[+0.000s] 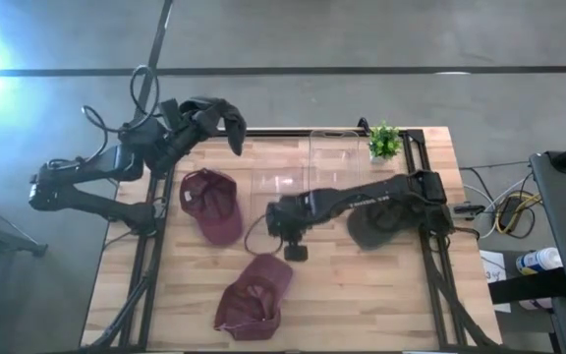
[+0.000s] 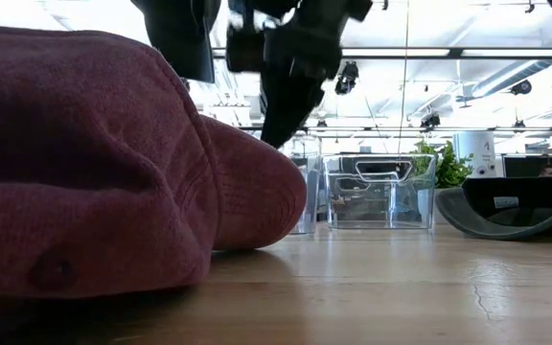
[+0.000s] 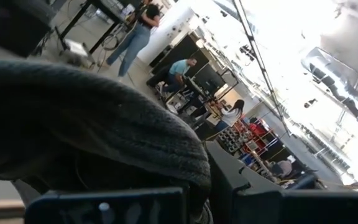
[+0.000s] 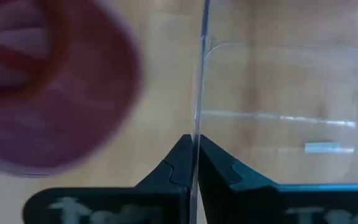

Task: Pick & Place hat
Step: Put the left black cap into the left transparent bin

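Note:
Two maroon hats lie on the wooden table, one [image 1: 212,205] at the left, one [image 1: 256,295] near the front edge, crown toward the low camera [image 2: 84,163]. An olive hat [image 1: 373,224] lies under my right arm. A dark grey hat [image 1: 209,116] hangs at my left gripper [image 1: 187,133], held above the table's far left corner; the cloth [image 3: 92,124] covers the fingers. My right gripper [image 4: 195,142] slants down at a clear container [image 1: 308,167] in the middle of the table, shut on its wall. My left gripper holds the dark grey hat lifted clear of the table, its brim end [image 1: 234,138] hanging down. The cloth itself hides the fingers, so the part held cannot be told. My right gripper pinches the clear container's thin upright wall [image 4: 198,93] between its two fingertips [image 4: 178,155]. It comes from above, slanting toward the table's left. The container stands on the table.
A small green plant [image 1: 384,141] stands at the far right corner, beside a second clear container. People and desks show in the room beyond the table. Bare wood lies at the table's near right [image 1: 381,295].

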Robot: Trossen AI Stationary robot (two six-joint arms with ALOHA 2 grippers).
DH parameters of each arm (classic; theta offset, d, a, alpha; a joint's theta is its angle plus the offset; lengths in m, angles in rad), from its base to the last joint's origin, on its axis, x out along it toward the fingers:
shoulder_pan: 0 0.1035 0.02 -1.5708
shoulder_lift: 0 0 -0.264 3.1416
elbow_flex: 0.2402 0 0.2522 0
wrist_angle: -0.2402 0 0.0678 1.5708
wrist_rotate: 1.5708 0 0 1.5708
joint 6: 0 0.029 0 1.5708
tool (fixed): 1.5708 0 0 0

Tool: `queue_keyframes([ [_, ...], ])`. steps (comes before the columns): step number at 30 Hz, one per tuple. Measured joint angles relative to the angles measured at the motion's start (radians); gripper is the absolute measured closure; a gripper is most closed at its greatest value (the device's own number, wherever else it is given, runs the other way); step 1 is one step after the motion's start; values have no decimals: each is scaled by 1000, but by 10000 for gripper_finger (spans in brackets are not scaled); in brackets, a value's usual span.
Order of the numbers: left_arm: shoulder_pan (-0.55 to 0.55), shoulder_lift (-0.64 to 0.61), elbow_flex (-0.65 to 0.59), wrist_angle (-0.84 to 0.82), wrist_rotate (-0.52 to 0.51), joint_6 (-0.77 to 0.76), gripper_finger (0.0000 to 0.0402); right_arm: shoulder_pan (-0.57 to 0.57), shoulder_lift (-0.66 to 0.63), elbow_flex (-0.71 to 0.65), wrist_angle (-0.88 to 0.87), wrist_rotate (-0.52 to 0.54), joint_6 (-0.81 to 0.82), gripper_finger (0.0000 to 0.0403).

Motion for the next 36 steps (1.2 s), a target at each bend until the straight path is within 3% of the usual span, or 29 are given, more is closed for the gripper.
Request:
queue_keyframes([
  [7,-10,2,-86,5,3,-166,379,71,-88,0,46,103,18,376],
  [20,-90,6,-206,69,-32,-393,379,89,-178,-13,-11,114,82,231],
  [27,-264,34,-250,161,-215,-457,379,120,-340,-85,-101,374,180,202],
  [33,-437,145,-239,213,-479,-572,379,106,-526,-180,-105,417,209,202],
  [36,-489,232,-215,269,-537,-613,379,95,-610,-219,-103,457,209,202],
])
